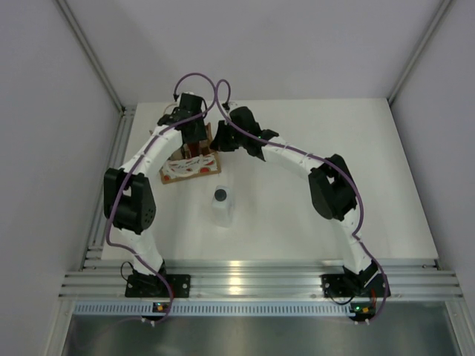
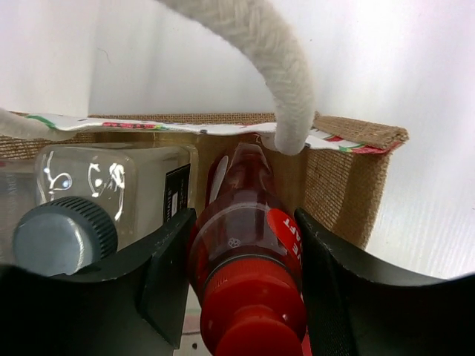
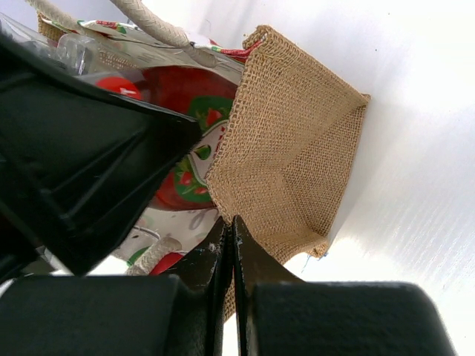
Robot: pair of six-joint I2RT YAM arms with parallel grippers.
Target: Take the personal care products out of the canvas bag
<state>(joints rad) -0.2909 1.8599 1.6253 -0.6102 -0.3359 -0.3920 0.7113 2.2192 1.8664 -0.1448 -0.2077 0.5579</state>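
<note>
Grasping the red bottle (image 2: 245, 259) just below its red cap, the left end effector (image 2: 245, 219) has one finger pressed against each side of the bottle, which stands inside the canvas bag (image 3: 297, 141). A clear bottle (image 2: 111, 185) with a dark ribbed cap stands in the same bag, just beside the red bottle on its left in the left wrist view. A white rope handle (image 2: 286, 74) arches over both. The right end effector (image 3: 228, 230) is clenched on the bag's burlap edge at one end wall, with the fabric pinched between its fingers. The bag sits on the table (image 1: 334, 148) near the far edge, toward the far left corner. A white bottle (image 1: 223, 204) with a dark round cap stands upright on the table, apart from the bag, between it and the near edge.
</note>
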